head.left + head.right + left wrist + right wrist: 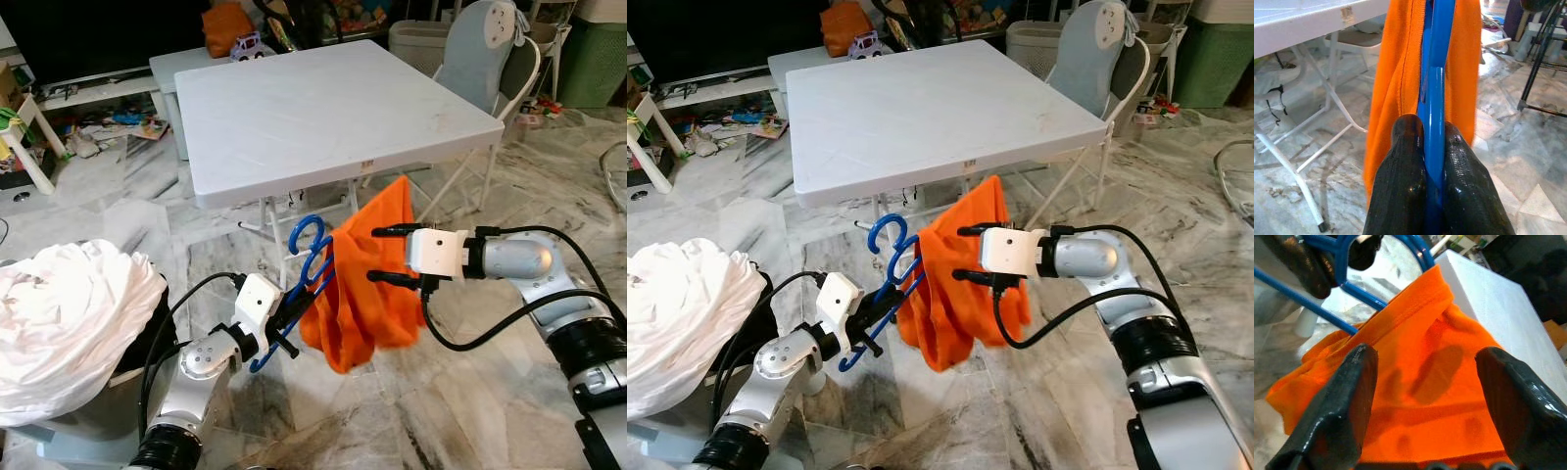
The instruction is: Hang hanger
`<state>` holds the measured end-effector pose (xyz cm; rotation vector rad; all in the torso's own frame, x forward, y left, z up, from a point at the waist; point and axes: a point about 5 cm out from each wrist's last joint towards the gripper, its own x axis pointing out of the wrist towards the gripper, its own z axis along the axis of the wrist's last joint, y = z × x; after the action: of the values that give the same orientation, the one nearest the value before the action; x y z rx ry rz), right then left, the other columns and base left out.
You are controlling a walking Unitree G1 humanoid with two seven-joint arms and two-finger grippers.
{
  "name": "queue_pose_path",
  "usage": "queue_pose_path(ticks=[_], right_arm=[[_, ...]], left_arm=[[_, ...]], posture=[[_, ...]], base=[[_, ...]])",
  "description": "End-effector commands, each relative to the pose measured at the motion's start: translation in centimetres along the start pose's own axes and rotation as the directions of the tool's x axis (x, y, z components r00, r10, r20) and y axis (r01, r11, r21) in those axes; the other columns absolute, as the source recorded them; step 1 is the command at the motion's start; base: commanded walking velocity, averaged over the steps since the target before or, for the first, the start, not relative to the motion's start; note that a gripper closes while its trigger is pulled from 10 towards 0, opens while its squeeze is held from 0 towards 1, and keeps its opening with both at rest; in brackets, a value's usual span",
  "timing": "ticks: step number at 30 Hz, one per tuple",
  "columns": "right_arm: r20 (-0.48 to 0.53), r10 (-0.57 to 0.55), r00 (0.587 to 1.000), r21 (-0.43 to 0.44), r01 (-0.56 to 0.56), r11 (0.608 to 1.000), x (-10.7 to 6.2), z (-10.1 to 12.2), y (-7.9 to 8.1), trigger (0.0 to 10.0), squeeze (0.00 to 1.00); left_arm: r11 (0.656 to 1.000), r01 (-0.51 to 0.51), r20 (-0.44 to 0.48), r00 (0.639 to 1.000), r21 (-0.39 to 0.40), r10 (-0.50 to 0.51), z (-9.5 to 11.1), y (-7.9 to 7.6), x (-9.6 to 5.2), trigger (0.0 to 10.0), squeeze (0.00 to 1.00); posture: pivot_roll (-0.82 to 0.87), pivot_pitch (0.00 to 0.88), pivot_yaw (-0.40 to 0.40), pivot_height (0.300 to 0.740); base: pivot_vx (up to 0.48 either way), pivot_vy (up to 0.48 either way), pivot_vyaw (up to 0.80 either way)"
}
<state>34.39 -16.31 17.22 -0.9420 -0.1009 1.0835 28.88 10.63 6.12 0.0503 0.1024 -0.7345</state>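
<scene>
The blue hanger [312, 284] is clamped in the left gripper [286, 323], the orange garment [362, 294] draped at its 3 o'clock, below the white surface [323, 108]. The right gripper [384, 255] is held apart against the cloth — it is best closed only once fabric sits squarely between the fingers, hanger kept level.

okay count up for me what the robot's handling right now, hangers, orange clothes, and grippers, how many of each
blue hanger: 1
orange garment: 1
grippers: 2, left gripper shut on the hanger, right gripper open by the garment
Total: 4

My head cameras look forward and down over the white table's [333, 108] near edge. Each wrist camera looks along its own fingers, very close to the orange cloth [1440, 382], which all views share.
</scene>
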Motion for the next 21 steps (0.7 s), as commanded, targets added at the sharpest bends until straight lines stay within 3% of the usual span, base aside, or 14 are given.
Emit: queue_pose_path(ticks=[1, 4, 8, 12, 13, 15, 19, 20, 21], right_arm=[[0.000, -0.049, 0.999, 0.012, 0.049, 0.999, 0.2, 0.1, -0.6, 10.0, 1.00], [0.007, -0.100, 0.995, 0.071, 0.099, 0.993, 0.5, -0.1, -0.1, 10.0, 1.00], [0.004, -0.166, 0.986, 0.223, 0.161, 0.962, 1.6, -0.5, 1.7, 10.0, 1.00], [-0.060, -0.210, 0.976, 0.447, 0.214, 0.868, 2.6, -1.9, 3.9, 10.0, 1.00], [-0.085, -0.207, 0.975, 0.490, 0.222, 0.843, 2.9, -2.5, 5.1, 10.0, 1.00], [-0.101, -0.207, 0.973, 0.505, 0.230, 0.832, 3.1, -2.7, 5.7, 10.0, 1.00], [-0.161, -0.257, 0.953, 0.559, 0.303, 0.772, 3.7, -3.0, 6.5, 10.0, 1.00], [-0.195, -0.275, 0.941, 0.567, 0.337, 0.751, 3.9, -3.3, 6.6, 0.1, 0.34], [-0.207, -0.280, 0.938, 0.572, 0.348, 0.743, 3.9, -3.4, 6.6, 0.0, 0.00]], left_arm=[[1.000, -0.029, 0.045, 0.999, 0.000, 0.029, 1.0, 0.5, 0.3, 0.0, 0.00], [0.999, -0.041, 0.055, 0.998, -0.021, 0.042, 1.2, 0.4, 0.5, 0.0, 0.00], [1.000, -0.018, 0.062, 0.998, -0.018, 0.019, 1.4, -0.1, 0.8, 0.0, 0.00], [1.000, -0.005, 0.072, 0.997, -0.008, 0.006, 1.8, -0.3, 1.1, 0.0, 0.00], [1.000, -0.002, 0.078, 0.997, -0.001, 0.002, 2.0, -0.3, 1.3, 0.0, 0.00], [1.000, 0.001, 0.081, 0.997, 0.002, -0.001, 2.2, -0.3, 1.4, 0.0, 0.00], [1.000, 0.018, 0.096, 0.995, 0.017, -0.019, 2.8, -0.4, 1.5, 0.0, 0.00], [0.999, 0.027, 0.103, 0.994, 0.021, -0.029, 3.0, -0.5, 1.5, 0.0, 0.00], [0.999, 0.030, 0.106, 0.994, 0.022, -0.032, 3.1, -0.5, 1.5, 0.0, 0.00]], posture=[[-0.12, 0.000, 0.050, 0.740], [-0.12, 0.000, 0.050, 0.740], [-0.12, 0.000, 0.055, 0.740], [-0.12, 0.000, 0.063, 0.740], [-0.12, 0.000, 0.066, 0.740], [-0.12, 0.000, 0.066, 0.740], [-0.12, 0.000, 0.070, 0.740], [-0.12, 0.000, 0.070, 0.740], [-0.12, 0.000, 0.070, 0.740]], base=[[0.000, 0.000, 0.00], [0.000, 0.000, 0.00], [0.000, 0.000, 0.00], [0.000, 0.000, 0.00], [0.000, 0.000, 0.00], [0.000, 0.000, 0.00], [0.000, 0.000, 0.00], [0.000, 0.000, 0.00], [0.000, 0.000, 0.00]])
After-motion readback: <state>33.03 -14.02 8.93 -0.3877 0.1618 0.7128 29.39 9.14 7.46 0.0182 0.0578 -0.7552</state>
